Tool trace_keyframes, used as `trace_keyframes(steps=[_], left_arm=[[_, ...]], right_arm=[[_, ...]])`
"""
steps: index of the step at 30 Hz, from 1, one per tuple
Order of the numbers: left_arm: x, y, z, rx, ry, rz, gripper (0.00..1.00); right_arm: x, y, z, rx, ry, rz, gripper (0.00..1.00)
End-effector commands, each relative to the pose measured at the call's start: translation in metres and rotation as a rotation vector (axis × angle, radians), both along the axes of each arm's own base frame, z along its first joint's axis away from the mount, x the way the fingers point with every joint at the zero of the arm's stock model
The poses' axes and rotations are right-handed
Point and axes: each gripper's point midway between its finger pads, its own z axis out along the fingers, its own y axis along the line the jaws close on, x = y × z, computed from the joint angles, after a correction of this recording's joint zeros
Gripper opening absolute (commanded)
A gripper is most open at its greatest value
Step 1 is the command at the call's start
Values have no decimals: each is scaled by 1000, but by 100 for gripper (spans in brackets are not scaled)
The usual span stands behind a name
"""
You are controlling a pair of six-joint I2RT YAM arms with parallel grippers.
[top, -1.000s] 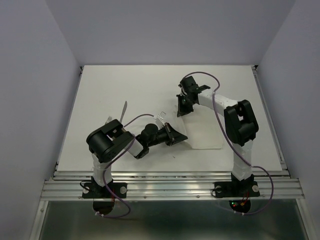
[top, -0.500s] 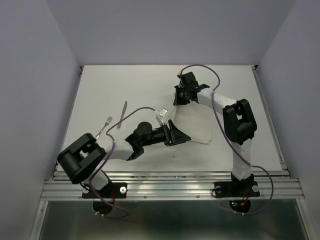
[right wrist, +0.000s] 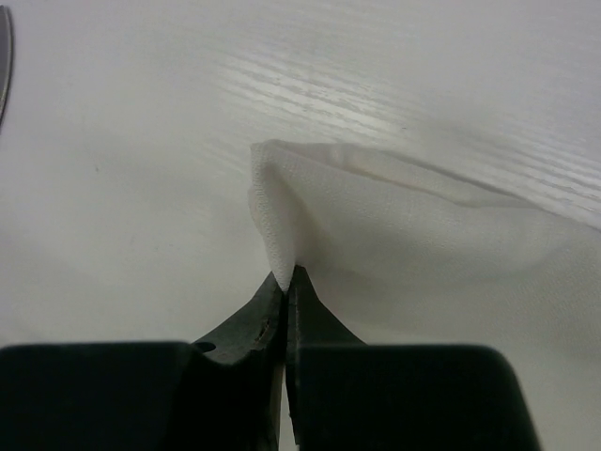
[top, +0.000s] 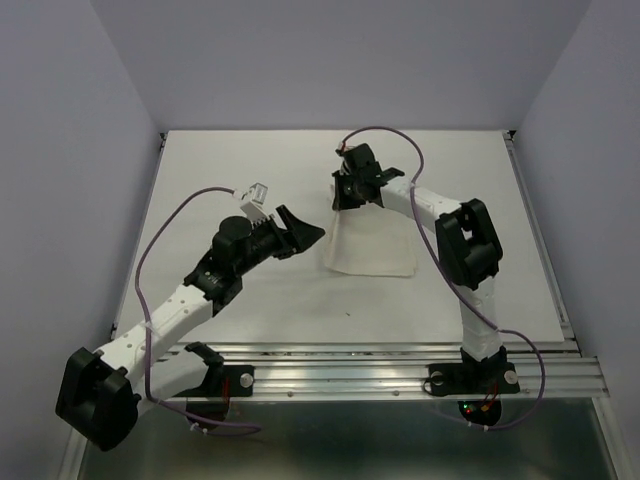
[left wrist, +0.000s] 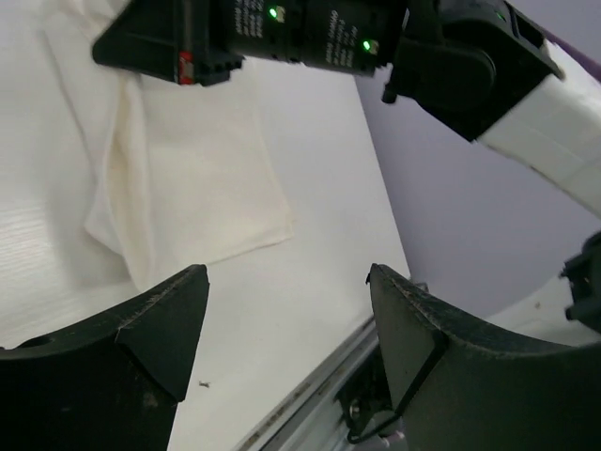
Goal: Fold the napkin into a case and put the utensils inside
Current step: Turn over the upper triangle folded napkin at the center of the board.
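The napkin [top: 372,246] lies as a rumpled white sheet mid-table, its far left corner lifted. My right gripper [top: 343,197] is shut on that corner; in the right wrist view the cloth peak [right wrist: 282,225] rises from the closed tips of the right gripper [right wrist: 289,278]. My left gripper [top: 306,235] hovers open just left of the napkin with nothing between its fingers. Its wrist view shows the napkin [left wrist: 188,178] beyond the left gripper [left wrist: 287,277]. No case is in view. The left arm hides the utensils from above. A thin grey sliver [right wrist: 4,66] at the picture's left edge may be one.
The left arm [top: 180,305] stretches diagonally across the table's left half, with a purple cable looping above it. The right arm's elbow [top: 468,245] stands right of the napkin. The metal rail [top: 340,372] runs along the near edge.
My left gripper opened, let the napkin go and pulled back to the left. My right gripper carried the pinched corner farther away and to the left, dragging the napkin with it.
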Motion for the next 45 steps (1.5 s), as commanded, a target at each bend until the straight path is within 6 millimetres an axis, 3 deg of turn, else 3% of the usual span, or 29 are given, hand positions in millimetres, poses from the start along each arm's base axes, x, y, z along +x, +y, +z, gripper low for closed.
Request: trace_keyframes(steps=[1,6,9,13,16,17,21,22,27,31,37,43,44,45], left_arm=[[14,33,2,128,2,127,79],[24,63,-21,148,111,279,79],[30,84,-56,190,253,366,74],[34,80,-82,233,343,339,69],[37,75,-107,295,426,313,50],[39,71,-118,318,459,288,37],[48,61,-137,320,479,251,4],[57,55,-132,298,448,246,1],[78,44,-152,320,475,222,0],[94,31,-154,290,461,200,0],[107,27,-176,326,489,197,0],[118,26,-181,335,479,198,0],[118,27,-182,336,477,198,0],[120,29,-181,338,474,200,0]], right_arm=[[-5,28,7,-47,-54,64,1],[-16,40,4,-159,-99,77,1],[-24,46,1,-175,-96,97,1],[-37,56,0,-186,-98,128,1],[-41,59,2,-194,-107,134,1],[-45,63,0,-196,-106,143,1],[-51,66,0,-188,-100,153,1],[-51,66,2,-183,-103,150,1],[-54,67,4,-168,-106,150,1],[-56,66,2,-165,-98,156,1],[-56,68,0,-153,-95,151,2],[-54,70,6,-138,-105,133,25],[-53,70,8,-135,-108,129,38],[-52,69,9,-136,-112,121,42]])
